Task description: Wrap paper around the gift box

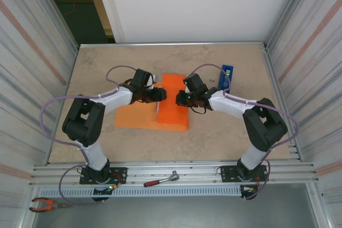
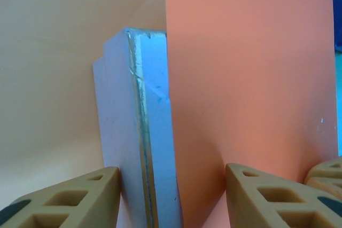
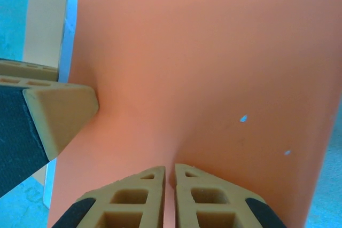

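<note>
1. Tan tabletop (image 1: 230, 137) between ribbed walls; on its near rail lies a red-handled wrench (image 1: 160, 180).
2. Mid-table, the orange paper (image 1: 173, 113) lies folded up over the pale box (image 2: 155, 132).
3. Left gripper (image 2: 171, 201) stands half open, astride the box edge and paper flap; whether it grips, I cannot tell.
4. Right gripper (image 3: 170, 177) is slightly open over the paper.
5. Farther right, a blue tape dispenser (image 1: 226, 77) stands apart from the paper.

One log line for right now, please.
bright orange paper sheet: folded over pale flat gift box | right end effector: slightly open over paper | left end effector: astride box edge and flap, grip unclear
</note>
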Motion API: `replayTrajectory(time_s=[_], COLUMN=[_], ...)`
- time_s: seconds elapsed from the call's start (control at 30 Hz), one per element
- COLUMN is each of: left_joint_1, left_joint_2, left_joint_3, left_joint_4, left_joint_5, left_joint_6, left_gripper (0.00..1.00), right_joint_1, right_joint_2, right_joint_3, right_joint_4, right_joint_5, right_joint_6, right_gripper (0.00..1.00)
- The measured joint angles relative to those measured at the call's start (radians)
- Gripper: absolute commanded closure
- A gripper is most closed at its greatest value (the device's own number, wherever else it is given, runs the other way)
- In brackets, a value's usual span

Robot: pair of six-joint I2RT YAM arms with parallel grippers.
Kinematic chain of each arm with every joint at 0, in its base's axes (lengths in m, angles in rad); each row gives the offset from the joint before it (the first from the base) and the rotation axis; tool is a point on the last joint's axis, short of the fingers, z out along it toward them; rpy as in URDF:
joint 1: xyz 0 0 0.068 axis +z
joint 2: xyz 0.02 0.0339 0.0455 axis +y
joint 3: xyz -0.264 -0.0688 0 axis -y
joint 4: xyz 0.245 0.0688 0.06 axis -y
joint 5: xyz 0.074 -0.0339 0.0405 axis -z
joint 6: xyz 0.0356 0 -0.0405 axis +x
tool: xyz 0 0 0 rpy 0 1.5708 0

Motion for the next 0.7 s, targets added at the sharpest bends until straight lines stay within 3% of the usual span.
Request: replayTrajectory(time_s=[0.23,0.5,0.7], left_joint_1=[-0.006,-0.006,-0.006], left_joint_2=[-0.013,-0.018,-0.02], left_joint_3=[-0.021,-0.035,-0.041], left_joint_4=[0.027,0.045,0.055], left_joint_5=[-0.012,-0.015,-0.015], left_joint_6=[-0.016,-0.02,-0.023], left_gripper=[0.5,0.51,0.51], right_joint_1=[-0.098,-0.098,-0.094], right_joint_2=[0.022,0.178,0.257], right_joint_3=[0.117,0.33,0.381], right_joint_4=[-0.048,-0.142,-0.206], right_joint_5=[-0.058,-0.116,-0.145], right_joint_6=[-0.002,-0.05,-0.065], right_gripper=[0.87,1.0,1.0])
